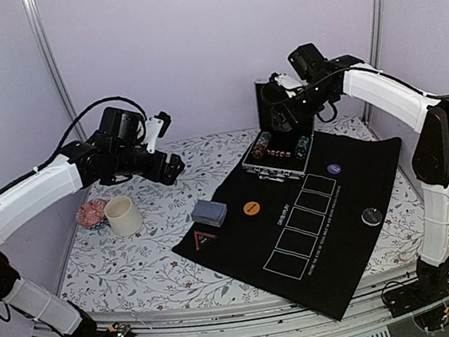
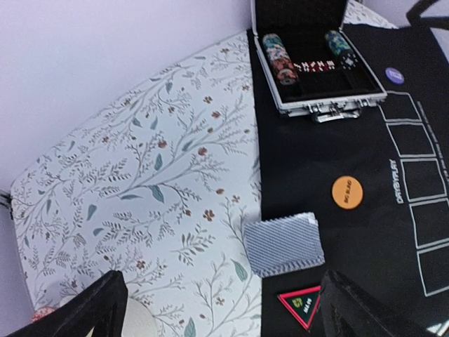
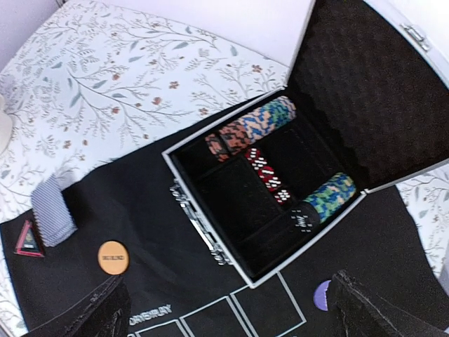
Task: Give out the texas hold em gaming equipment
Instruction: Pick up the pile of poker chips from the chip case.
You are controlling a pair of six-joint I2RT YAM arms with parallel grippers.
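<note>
A grey-blue deck of cards point(image 1: 209, 213) point(image 2: 284, 243) point(image 3: 54, 210) lies at the left edge of the black mat point(image 1: 303, 233). On the mat sit an orange disc point(image 1: 251, 209) point(image 2: 346, 192) point(image 3: 113, 257), a purple disc point(image 1: 334, 169) point(image 2: 393, 74) point(image 3: 323, 295) and a black disc point(image 1: 372, 215). The open silver case point(image 1: 269, 171) point(image 3: 203, 210) holds rows of striped chips point(image 3: 252, 128) and red dice point(image 3: 266, 172). My left gripper point(image 1: 171, 143) point(image 2: 224, 316) hangs open above the floral cloth. My right gripper point(image 1: 282, 112) point(image 3: 231, 316) is open above the case, holding nothing.
A cream cup point(image 1: 123, 215) stands on the floral cloth at the left, with a red patterned bowl point(image 1: 91, 213) beside it. A red-edged triangle patch point(image 1: 205, 239) point(image 2: 300, 305) lies on the mat's near-left corner. The case lid point(image 3: 365, 84) stands upright at the back.
</note>
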